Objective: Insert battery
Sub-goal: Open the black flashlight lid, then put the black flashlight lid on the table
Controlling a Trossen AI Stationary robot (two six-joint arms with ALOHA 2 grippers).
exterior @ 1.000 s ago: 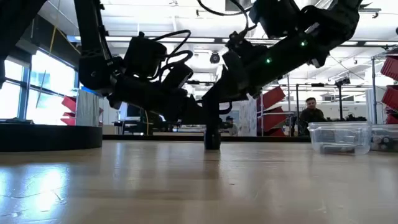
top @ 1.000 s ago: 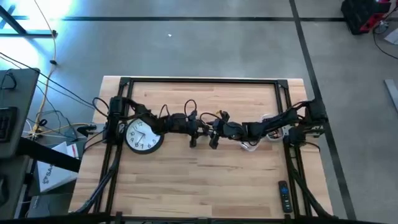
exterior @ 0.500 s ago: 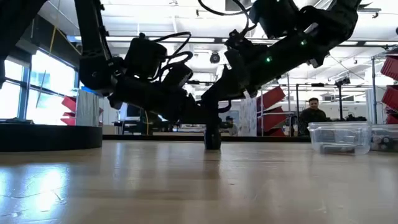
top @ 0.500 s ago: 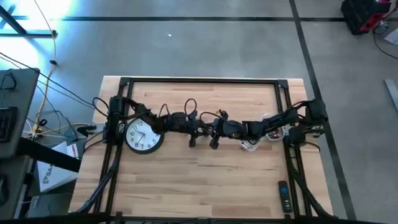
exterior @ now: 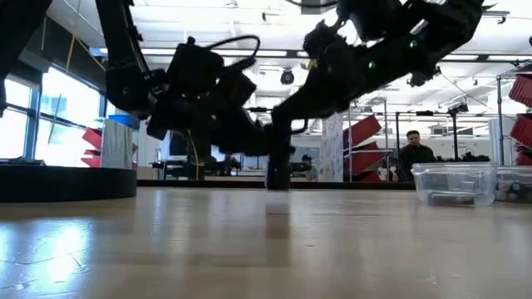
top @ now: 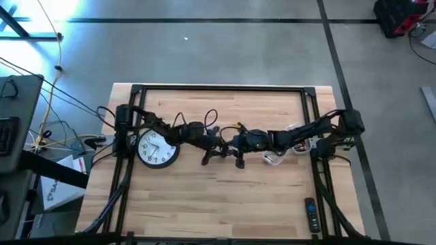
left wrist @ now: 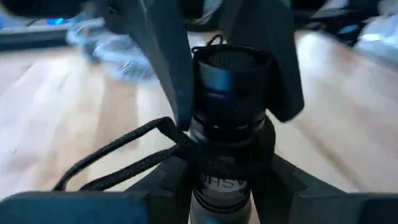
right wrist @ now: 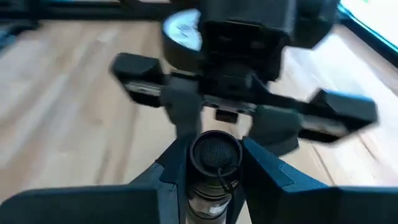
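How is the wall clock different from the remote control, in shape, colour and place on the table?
The wall clock is round with a white face; the remote control is long, narrow and dark. The wall clock lies under the left arm; the remote control lies apart from both arms, near the right front corner. Both lie flat on the table.

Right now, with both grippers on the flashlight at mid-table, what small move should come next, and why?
Probably hold the flashlight steady and let one gripper release. Both the left gripper and right gripper clamp the same body, and no battery shows in any view, so one arm likely has to free itself to fetch one, perhaps from the clear container.
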